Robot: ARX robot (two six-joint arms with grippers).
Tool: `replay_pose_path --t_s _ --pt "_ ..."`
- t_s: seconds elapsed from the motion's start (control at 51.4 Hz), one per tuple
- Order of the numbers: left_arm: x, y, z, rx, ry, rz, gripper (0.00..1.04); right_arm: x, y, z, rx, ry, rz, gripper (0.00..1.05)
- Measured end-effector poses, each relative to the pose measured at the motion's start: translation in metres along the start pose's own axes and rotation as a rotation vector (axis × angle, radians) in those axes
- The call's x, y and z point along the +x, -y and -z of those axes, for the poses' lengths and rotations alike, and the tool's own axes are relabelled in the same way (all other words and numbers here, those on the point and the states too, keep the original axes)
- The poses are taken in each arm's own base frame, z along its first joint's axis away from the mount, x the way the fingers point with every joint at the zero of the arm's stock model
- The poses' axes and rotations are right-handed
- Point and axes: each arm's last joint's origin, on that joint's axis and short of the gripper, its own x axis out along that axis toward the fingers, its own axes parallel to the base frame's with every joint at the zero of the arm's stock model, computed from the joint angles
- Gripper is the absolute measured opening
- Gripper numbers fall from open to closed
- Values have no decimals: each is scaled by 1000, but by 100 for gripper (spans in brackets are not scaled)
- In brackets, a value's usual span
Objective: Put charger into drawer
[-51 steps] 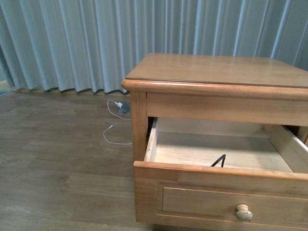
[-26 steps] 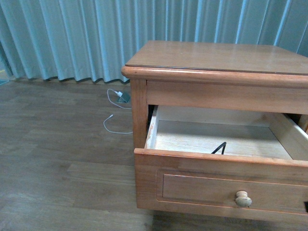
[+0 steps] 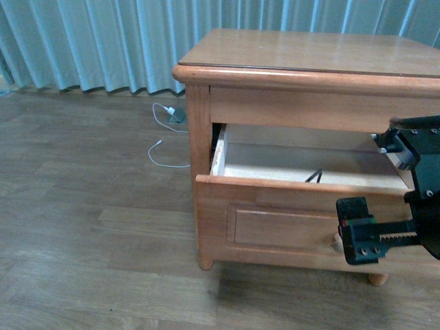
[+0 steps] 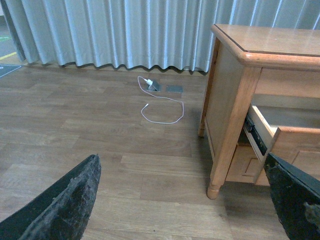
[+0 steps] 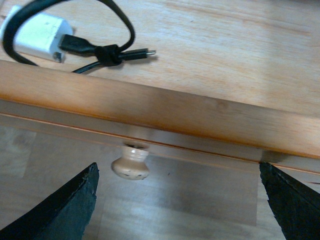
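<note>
Bedroom corner with nightstand, curtain and wood floor

A light-wood nightstand (image 3: 309, 51) stands on a grey-brown plank floor (image 3: 89, 227) before pale blue pleated curtains (image 3: 103, 41); a white cable (image 4: 160, 102) lies looped on the floor near what may be a grey floor socket (image 4: 174, 88).

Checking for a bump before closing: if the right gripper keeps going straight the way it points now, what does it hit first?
Likely the drawer front's top edge or the knob below; right gripper open, charger already inside. Depth unclear.

Drawer (image 5: 150, 107): light wood, satin sheen; floor inside pale, matt. Charger (image 5: 37, 35): glossy white plastic, black rubbery cable. Knob (image 5: 131, 163): pale wood.
</note>
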Motion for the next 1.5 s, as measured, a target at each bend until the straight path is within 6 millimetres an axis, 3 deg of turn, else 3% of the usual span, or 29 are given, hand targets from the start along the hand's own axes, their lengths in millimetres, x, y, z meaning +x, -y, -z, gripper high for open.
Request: replay_pose_path --t_s 0.214,0.467,0.701,0.915,1.207,1.363,1.5 --pt "0 0 0 0 0 0 99 39 3 -23 63 132 132 97" --pt "0 0 0 0 0 0 99 79 9 -39 181 284 172 97" --pt "0 0 0 0 0 0 99 102 22 -48 258 373 229 97" --pt "0 0 0 0 0 0 99 109 25 -48 293 392 253 97" --pt "0 0 0 0 0 1 99 101 26 -48 293 380 202 97" --pt "0 0 0 0 0 1 99 68 27 -53 263 364 91 97" --pt "0 0 0 0 0 1 99 14 27 -45 187 299 -5 97"
